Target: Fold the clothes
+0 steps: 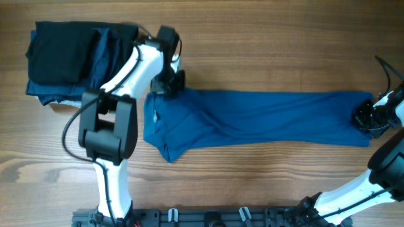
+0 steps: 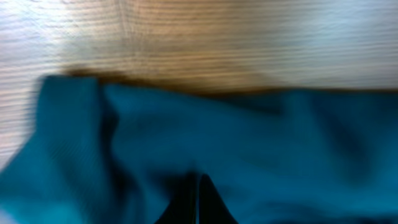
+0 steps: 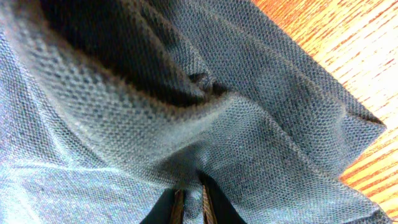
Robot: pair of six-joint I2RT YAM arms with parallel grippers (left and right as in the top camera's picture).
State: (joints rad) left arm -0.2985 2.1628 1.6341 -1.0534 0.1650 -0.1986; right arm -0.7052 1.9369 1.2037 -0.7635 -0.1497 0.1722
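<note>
The clothes, one bright blue polo shirt (image 1: pixel 252 116), lie stretched in a long band across the table from left to right. My left gripper (image 1: pixel 170 87) sits on the shirt's upper left corner. In the blurred left wrist view its dark fingers (image 2: pixel 198 186) are pressed together, with blue fabric (image 2: pixel 280 143) all around them. At the shirt's far right end my right gripper (image 1: pixel 365 118) is shut. The right wrist view shows a pinch of the knit fabric (image 3: pixel 186 93) between its pads (image 3: pixel 191 193).
A stack of folded black and dark navy garments (image 1: pixel 69 60) lies at the back left, just beside my left arm. Bare wooden table (image 1: pixel 284 38) runs behind and in front of the shirt. A black rail (image 1: pixel 208 217) lines the front edge.
</note>
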